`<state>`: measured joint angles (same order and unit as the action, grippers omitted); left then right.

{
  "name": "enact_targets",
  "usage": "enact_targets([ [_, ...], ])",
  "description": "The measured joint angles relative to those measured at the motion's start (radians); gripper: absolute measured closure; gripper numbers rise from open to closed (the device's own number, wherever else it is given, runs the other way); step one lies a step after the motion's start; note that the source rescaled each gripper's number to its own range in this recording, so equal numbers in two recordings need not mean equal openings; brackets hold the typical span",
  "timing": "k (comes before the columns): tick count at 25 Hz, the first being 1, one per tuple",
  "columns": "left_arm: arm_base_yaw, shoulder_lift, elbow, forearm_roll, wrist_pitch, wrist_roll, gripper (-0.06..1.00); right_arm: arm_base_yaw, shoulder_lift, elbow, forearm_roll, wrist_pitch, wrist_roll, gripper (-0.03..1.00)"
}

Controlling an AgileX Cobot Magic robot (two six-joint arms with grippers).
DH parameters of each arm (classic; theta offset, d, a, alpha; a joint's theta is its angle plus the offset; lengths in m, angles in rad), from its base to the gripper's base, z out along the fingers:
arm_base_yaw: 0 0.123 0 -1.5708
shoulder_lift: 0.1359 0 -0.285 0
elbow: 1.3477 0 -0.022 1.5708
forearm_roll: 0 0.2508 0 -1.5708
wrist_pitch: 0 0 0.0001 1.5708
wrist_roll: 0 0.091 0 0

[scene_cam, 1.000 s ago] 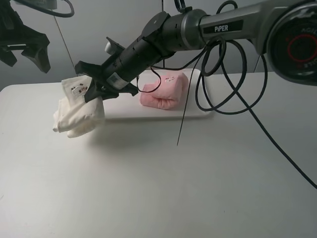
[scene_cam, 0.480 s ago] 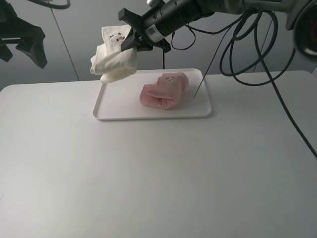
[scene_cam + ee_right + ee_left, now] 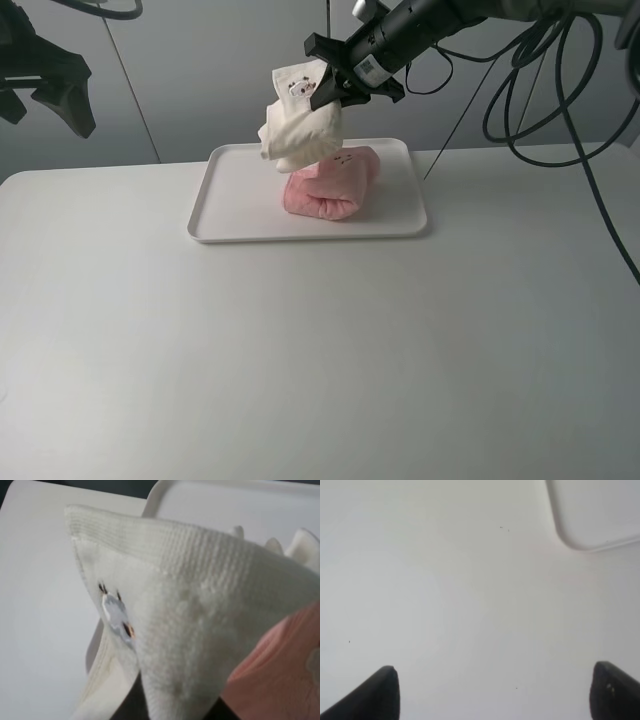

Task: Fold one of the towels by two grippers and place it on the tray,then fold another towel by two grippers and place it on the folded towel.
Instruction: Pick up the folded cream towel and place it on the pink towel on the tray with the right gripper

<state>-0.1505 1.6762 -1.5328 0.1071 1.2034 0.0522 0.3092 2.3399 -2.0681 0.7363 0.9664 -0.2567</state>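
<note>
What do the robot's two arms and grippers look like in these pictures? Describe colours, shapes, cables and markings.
The right gripper is a black claw on a thick dark cylindrical arm bearing a small white label, with black cables looping behind. The left gripper is black too, with pointed, angular fingers.

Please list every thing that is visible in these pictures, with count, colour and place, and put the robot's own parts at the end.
table: one, white, under everything.
tray: one, white, on the far middle of the table.
pink towel: one, pale pink, folded, lying on the tray.
cream-white towel: one, cream-white, folded, hanging in the air above the pink towel.
cables: several, black, hanging from the right arm.
left end effector: one, black, open, empty, raised at the far left.
right end effector: one, black, shut on the cream-white towel, above the tray.
</note>
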Motion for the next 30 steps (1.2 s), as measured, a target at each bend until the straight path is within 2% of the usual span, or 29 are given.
enact_targets([
  [13,0.0,0.0,0.0,0.0,0.002,0.0,-0.04,-0.028,0.131,-0.004,-0.024,-0.023,0.034,0.86],
  [21,0.0,0.0,0.0,0.0,0.002,0.0,-0.04,-0.029,0.155,-0.005,-0.145,-0.055,0.094,0.84],
  [23,0.0,0.0,0.0,0.0,0.002,0.0,-0.04,-0.029,0.155,-0.005,-0.152,-0.059,0.101,0.71],
  [26,0.0,0.0,0.0,0.0,0.002,0.0,-0.04,-0.029,0.155,-0.005,-0.154,-0.063,0.108,0.32],
  [28,0.0,0.0,0.0,0.0,0.002,0.0,-0.04,-0.029,0.156,-0.005,-0.154,-0.063,0.119,0.09],
  [30,0.0,0.0,0.0,0.0,0.002,0.0,-0.04,-0.029,0.156,-0.005,-0.154,-0.063,0.122,0.0],
])
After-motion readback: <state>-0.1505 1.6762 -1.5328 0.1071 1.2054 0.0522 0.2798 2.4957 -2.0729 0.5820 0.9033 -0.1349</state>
